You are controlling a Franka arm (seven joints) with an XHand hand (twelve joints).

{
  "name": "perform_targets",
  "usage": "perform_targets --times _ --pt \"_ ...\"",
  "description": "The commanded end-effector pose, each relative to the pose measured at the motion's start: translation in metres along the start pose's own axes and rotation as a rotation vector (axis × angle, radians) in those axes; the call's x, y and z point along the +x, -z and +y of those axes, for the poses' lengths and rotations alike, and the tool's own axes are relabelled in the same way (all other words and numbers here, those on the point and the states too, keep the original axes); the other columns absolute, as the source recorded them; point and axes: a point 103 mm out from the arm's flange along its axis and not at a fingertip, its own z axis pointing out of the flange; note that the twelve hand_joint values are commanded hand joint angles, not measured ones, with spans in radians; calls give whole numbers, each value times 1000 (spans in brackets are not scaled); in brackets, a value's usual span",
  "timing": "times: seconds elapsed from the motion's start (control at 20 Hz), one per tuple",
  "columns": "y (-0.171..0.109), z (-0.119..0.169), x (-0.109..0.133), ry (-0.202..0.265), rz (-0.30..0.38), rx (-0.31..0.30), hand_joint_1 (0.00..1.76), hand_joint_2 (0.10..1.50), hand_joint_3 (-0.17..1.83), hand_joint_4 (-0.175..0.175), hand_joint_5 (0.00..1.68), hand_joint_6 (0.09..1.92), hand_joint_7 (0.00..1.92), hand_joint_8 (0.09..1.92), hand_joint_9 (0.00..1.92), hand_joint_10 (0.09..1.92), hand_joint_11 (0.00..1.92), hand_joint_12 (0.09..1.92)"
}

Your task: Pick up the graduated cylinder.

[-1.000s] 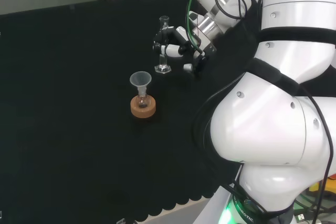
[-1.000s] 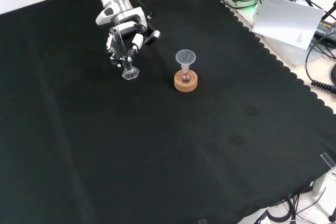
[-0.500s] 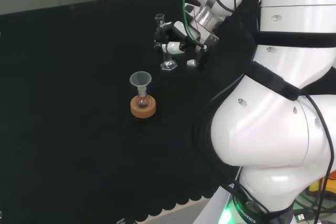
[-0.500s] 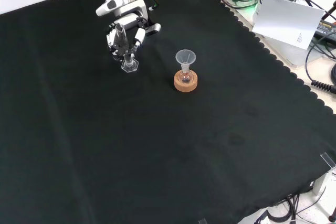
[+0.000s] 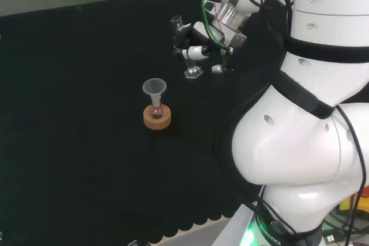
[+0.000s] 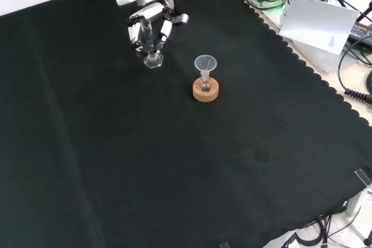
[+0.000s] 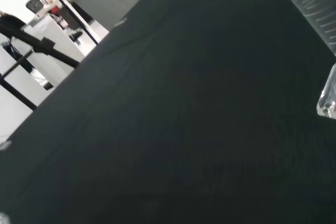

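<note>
Black cloth covers the counter (image 5: 69, 84), with room clutter beyond its far edge. Head view: my hand (image 5: 199, 47) sits far of centre, just left of my own white links, fingers curled round the graduated cylinder (image 5: 185, 47). Cylinder is tilted, mouth up and to the left, hexagonal foot (image 5: 194, 73) lower and to the right, apparently clear of the cloth. Nearer and to the left, well apart, a cork ring (image 5: 157, 118) carries a small flask (image 5: 156, 109) with a funnel (image 5: 154, 88) in its neck. Flask shows a dark tint at the bottom; contents uncertain.

Front view: hand (image 6: 150, 26) at top, cylinder (image 6: 150, 45) hanging below the fingers, foot toward the camera. Cork ring (image 6: 206, 90) with flask and funnel (image 6: 205, 62) lies right and nearer. Cylinder contents cannot be made out.

Wrist view: cloth, plus graduated glass wall (image 7: 315, 9) at the edge.

Judgement: the grasp is made, the long axis off vertical. Any further lift turns on keeping that foot away from the funnel.
</note>
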Motion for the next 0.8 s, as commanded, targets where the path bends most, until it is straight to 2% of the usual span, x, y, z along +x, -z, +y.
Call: perform_targets --times 0.05,0.35,0.6,0.8 --pt "13 -43 20 -23 -92 50 1091 1176 -3 -87 877 1164 1042 600 1360 136 1275 772" --pt "23 -72 38 -24 -169 93 1092 1172 -2 -85 884 1154 1059 568 1370 115 1284 750" --pt "27 -96 51 -24 -276 132 1092 1171 -2 -85 886 1152 1065 567 1372 113 1283 748" --pt "26 -110 55 -40 -302 160 1093 1171 -2 -84 887 1151 1068 566 1373 112 1283 747"
